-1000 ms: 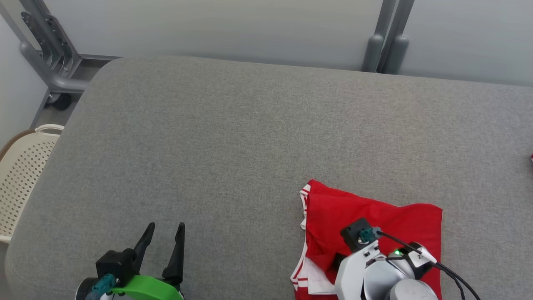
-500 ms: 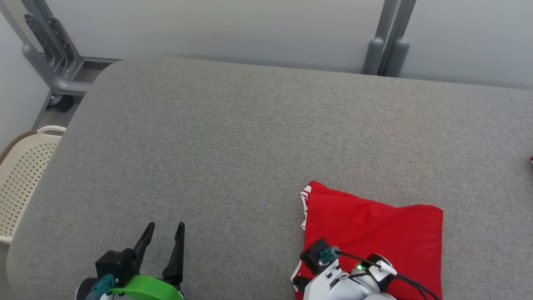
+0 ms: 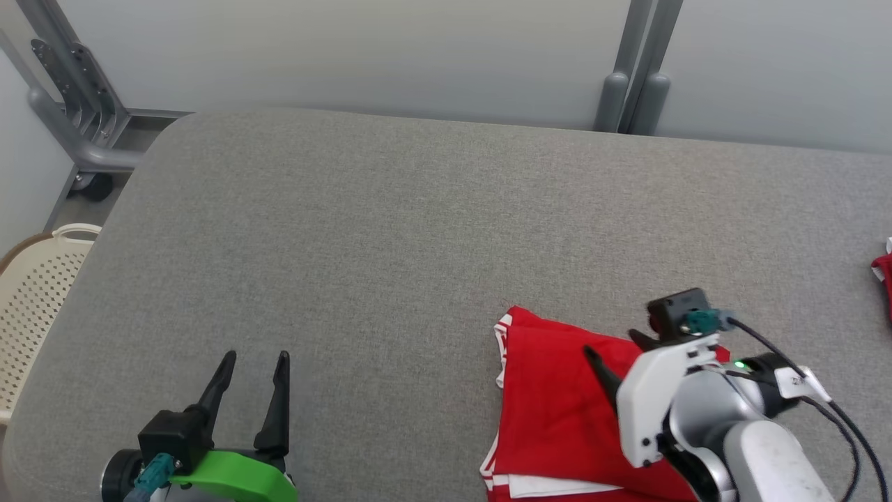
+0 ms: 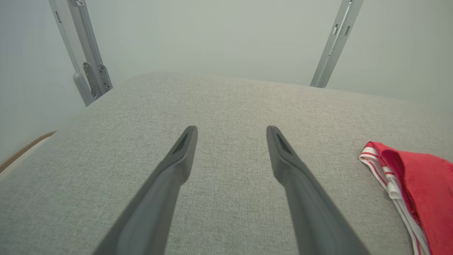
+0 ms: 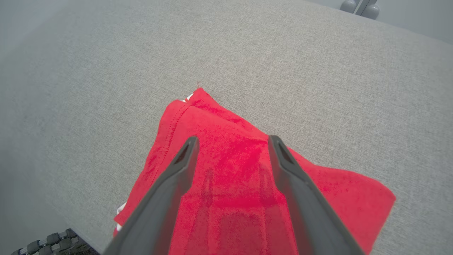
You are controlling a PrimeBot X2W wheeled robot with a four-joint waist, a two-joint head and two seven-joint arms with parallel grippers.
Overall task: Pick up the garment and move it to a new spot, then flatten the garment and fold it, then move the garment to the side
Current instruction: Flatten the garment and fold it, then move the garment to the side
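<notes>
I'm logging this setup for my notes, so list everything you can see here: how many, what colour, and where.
table: one, grey fabric top, across most of the head view
garment: one, red with white-striped trim, folded, on the table's near right part
second cloth: one, red and white, at the table's right edge, mostly cut off
basket: one, cream, perforated, off the table's left side
frame uprights: two sets, grey metal, behind the table
caster wheel: one, black, under the left upright
left gripper: one, dark fingers on a green mount, open, over bare table at near left
right gripper: one, dark fingers on a white arm, open, over the garment, holding nothing
</notes>
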